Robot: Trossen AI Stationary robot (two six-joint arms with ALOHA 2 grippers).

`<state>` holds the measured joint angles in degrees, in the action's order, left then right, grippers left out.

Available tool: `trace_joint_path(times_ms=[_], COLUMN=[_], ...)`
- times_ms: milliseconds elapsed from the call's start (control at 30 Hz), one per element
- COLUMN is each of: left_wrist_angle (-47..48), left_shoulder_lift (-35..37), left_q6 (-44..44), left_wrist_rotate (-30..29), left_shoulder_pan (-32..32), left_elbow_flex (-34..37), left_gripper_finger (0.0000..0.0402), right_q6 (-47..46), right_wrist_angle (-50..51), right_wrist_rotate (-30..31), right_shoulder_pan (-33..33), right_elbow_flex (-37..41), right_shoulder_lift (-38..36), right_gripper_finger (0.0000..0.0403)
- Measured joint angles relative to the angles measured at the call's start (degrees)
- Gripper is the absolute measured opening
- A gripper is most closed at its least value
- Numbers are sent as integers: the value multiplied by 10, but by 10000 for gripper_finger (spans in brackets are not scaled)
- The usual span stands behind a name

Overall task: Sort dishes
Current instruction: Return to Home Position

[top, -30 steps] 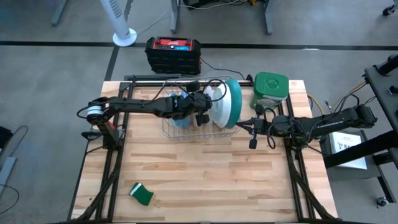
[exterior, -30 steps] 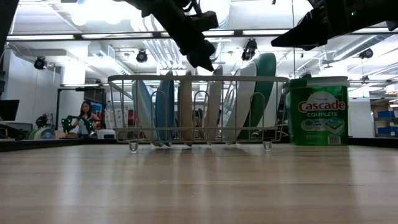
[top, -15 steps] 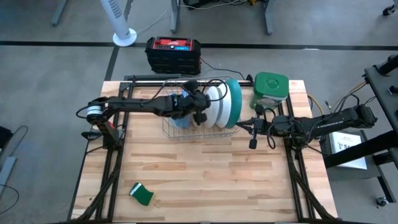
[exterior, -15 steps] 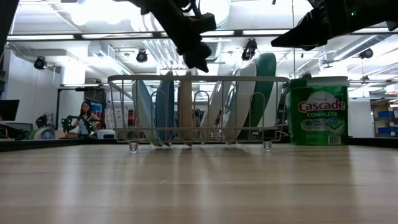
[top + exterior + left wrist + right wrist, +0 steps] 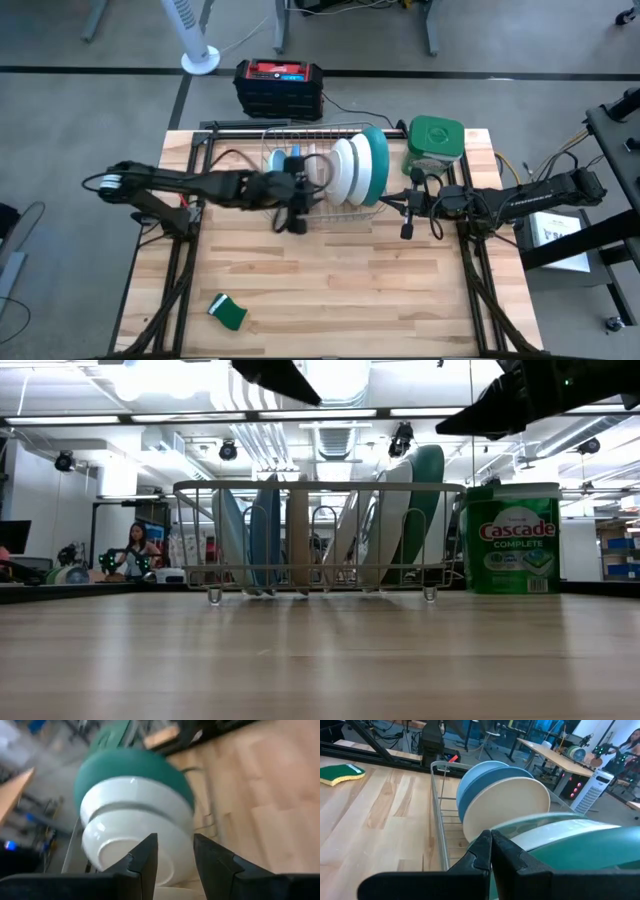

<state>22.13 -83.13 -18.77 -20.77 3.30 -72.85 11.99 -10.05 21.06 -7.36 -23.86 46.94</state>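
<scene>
The dishes stand on edge in a wire rack (image 5: 345, 208) at the table's far middle. They are light blue plates (image 5: 277, 160) (image 5: 485, 775), white and cream plates (image 5: 340, 170) (image 5: 135, 820), and a large teal-backed plate (image 5: 377, 165) (image 5: 428, 500). My left gripper (image 5: 303, 195) (image 5: 175, 855) is open and empty, above the rack's near left part. My right gripper (image 5: 390, 202) (image 5: 490, 850) is shut and empty, level at the rack's right end beside the teal plate.
A green-lidded clear container (image 5: 435, 140) (image 5: 512, 538) stands right of the rack at the far right corner. A green sponge (image 5: 228, 312) lies near the table's near left edge. The bare wooden table (image 5: 330, 280) spreads in front of the rack.
My left gripper has drawn back from the white plates in the rack, toward the table's left and near edge, and has risen almost out of the low view. My right arm has kept still.
</scene>
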Motion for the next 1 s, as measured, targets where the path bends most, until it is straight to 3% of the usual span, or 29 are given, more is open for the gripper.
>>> trace_joint_path(times_ms=[400, 1000], left_wrist_angle=[-209, -226], left_shoulder_lift=[216, 473], left_q6=[-39, -16], left_wrist_rotate=[4, -82], left_shoulder_pan=[55, 57], left_elbow_flex=[260, 453], left_gripper_finger=[116, 116], right_q6=[63, 82], right_wrist_angle=[-44, -39], right_wrist_rotate=[-19, -17], right_shoulder_pan=[0, 0], right_elbow_flex=[3, 50], right_shoulder_lift=[-4, -140], right_gripper_finger=[0, 0])
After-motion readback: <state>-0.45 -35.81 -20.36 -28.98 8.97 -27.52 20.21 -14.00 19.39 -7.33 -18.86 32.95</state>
